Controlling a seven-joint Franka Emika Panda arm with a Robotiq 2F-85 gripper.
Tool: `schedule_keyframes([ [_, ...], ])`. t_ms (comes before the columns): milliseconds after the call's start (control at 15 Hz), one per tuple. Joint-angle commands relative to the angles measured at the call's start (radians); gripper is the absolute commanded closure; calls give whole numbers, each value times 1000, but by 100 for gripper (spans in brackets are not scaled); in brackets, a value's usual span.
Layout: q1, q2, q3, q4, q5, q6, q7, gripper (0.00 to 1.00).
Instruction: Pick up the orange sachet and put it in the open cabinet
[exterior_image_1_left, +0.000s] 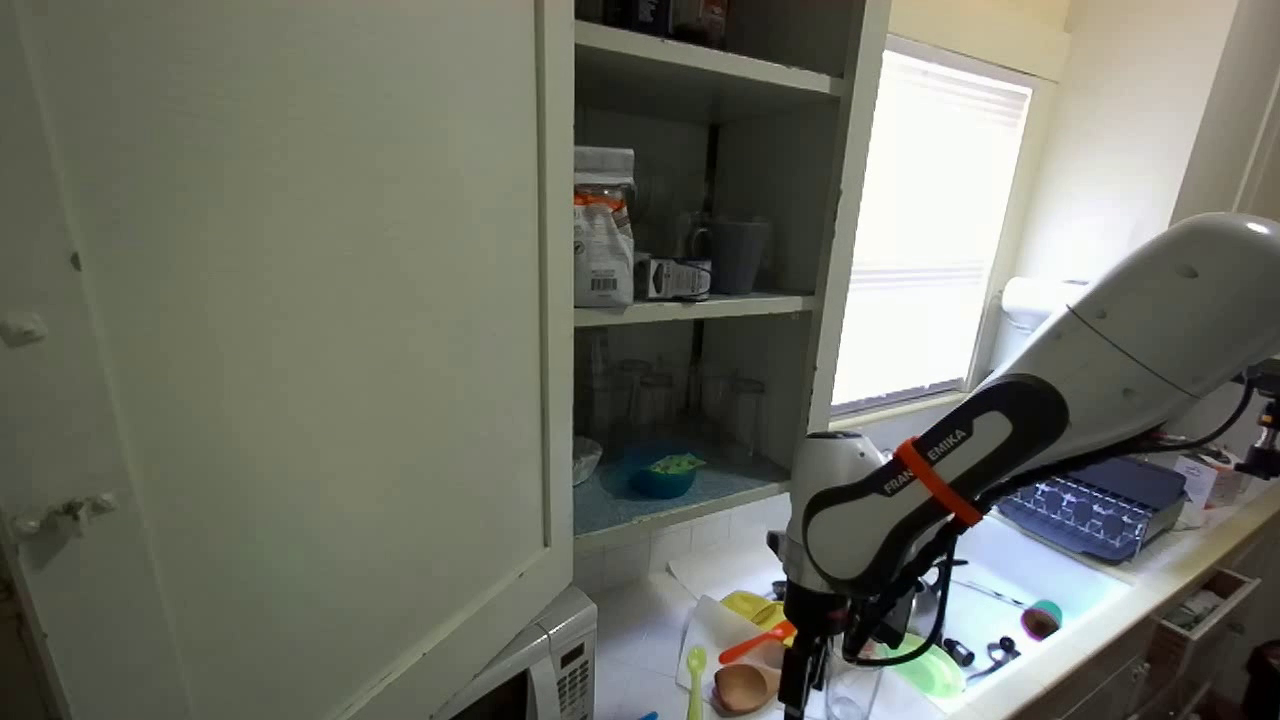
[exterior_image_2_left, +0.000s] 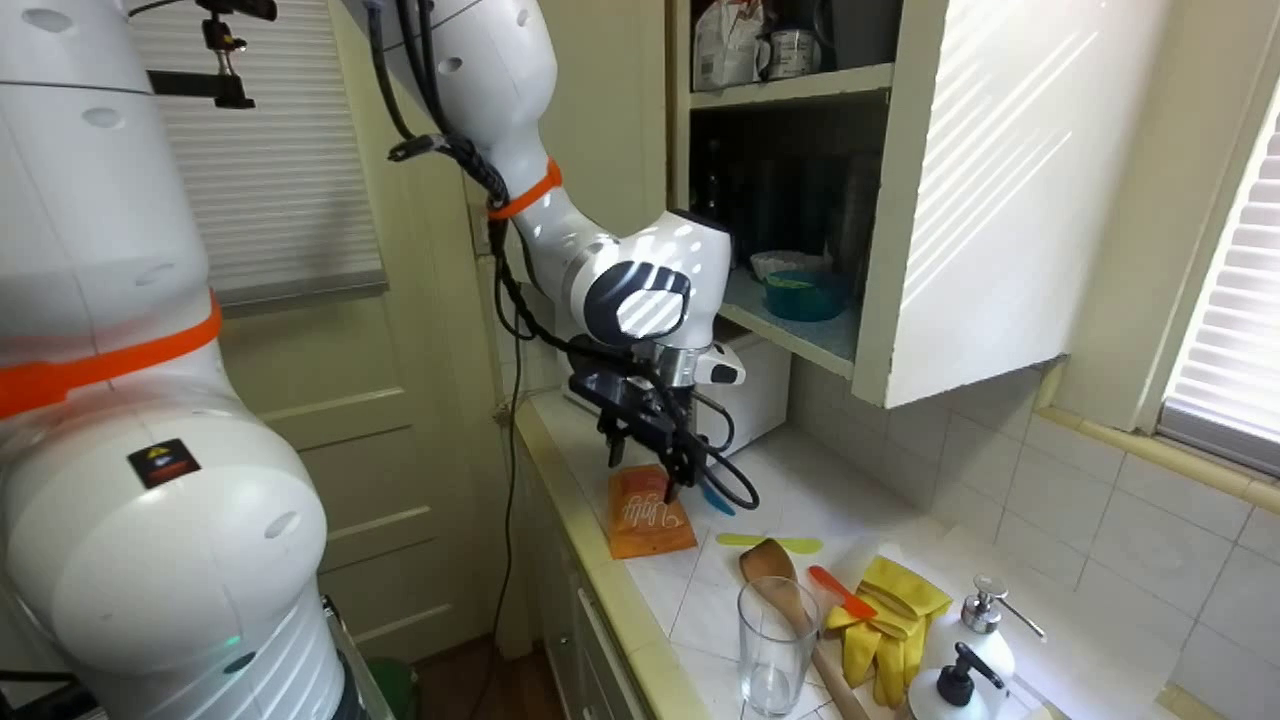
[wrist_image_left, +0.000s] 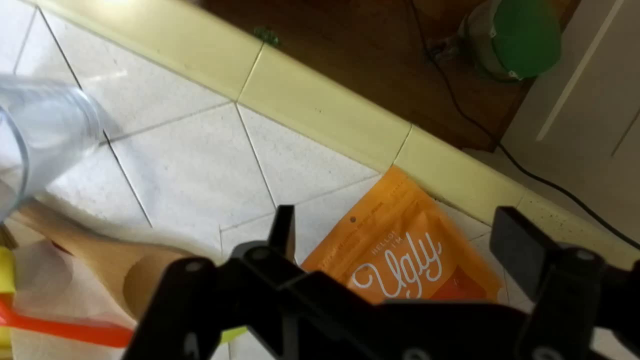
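The orange sachet lies flat on the white tiled counter close to its yellow front edge. It also shows in the wrist view, its lower part hidden by the gripper. It is out of view in an exterior view. My gripper is open and empty, pointing down over the sachet. In the wrist view the fingers stand wide apart, with the sachet between them in the picture; the exact height gap cannot be told. The open cabinet hangs above the counter with its large white door swung open; it shows in both exterior views.
The cabinet's lowest shelf holds a teal bowl and glasses. A white microwave stands under the door. On the counter are a tall glass, a wooden spoon, yellow gloves, an orange utensil and soap dispensers.
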Motion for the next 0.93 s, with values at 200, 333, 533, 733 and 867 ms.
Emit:
schedule_keyframes([
  [200, -71, 313, 146, 110, 103, 331, -407, 0],
  [333, -148, 411, 227, 168, 102, 388, -504, 0],
  [533, -207, 390, 292, 152, 53, 368, -455, 0],
  [733, -294, 481, 365, 233, 80, 366, -536, 0],
  [867, -305, 508, 368, 254, 82, 385, -548, 0],
])
